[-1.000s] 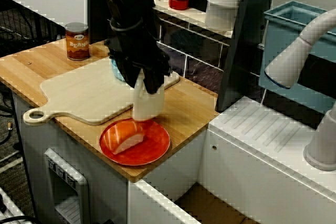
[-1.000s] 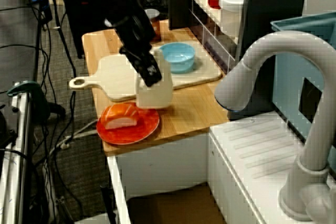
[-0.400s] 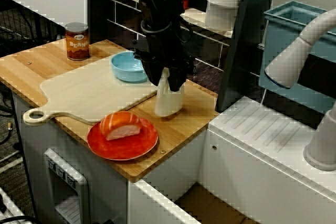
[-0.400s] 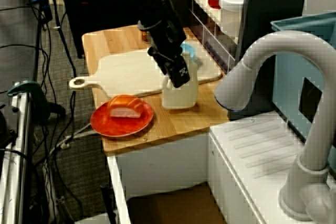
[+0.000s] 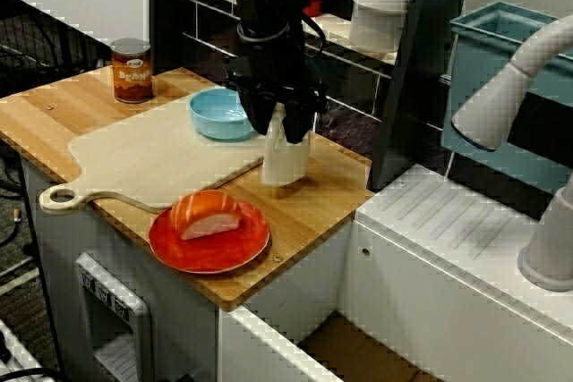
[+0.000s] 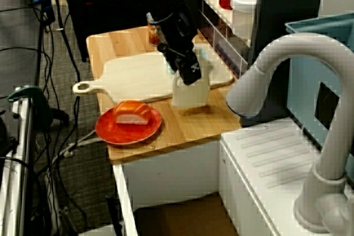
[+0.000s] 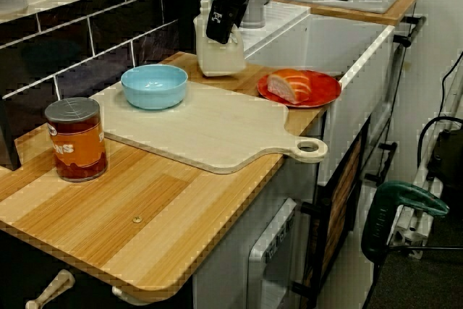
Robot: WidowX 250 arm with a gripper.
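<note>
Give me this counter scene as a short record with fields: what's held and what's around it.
held: white jug, upright, fingers closed on its top
jug position: on or just above the wooden counter, cannot tell which
beside jug: blue bowl on cutting board
near counter edge: red plate with salmon sushi piece
beyond the board: beans can on the counter

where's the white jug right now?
In the view from the counter's front, the white jug, held by the gripper, is right of the blue bowl at the corner of the cutting board, behind the red plate.
</note>
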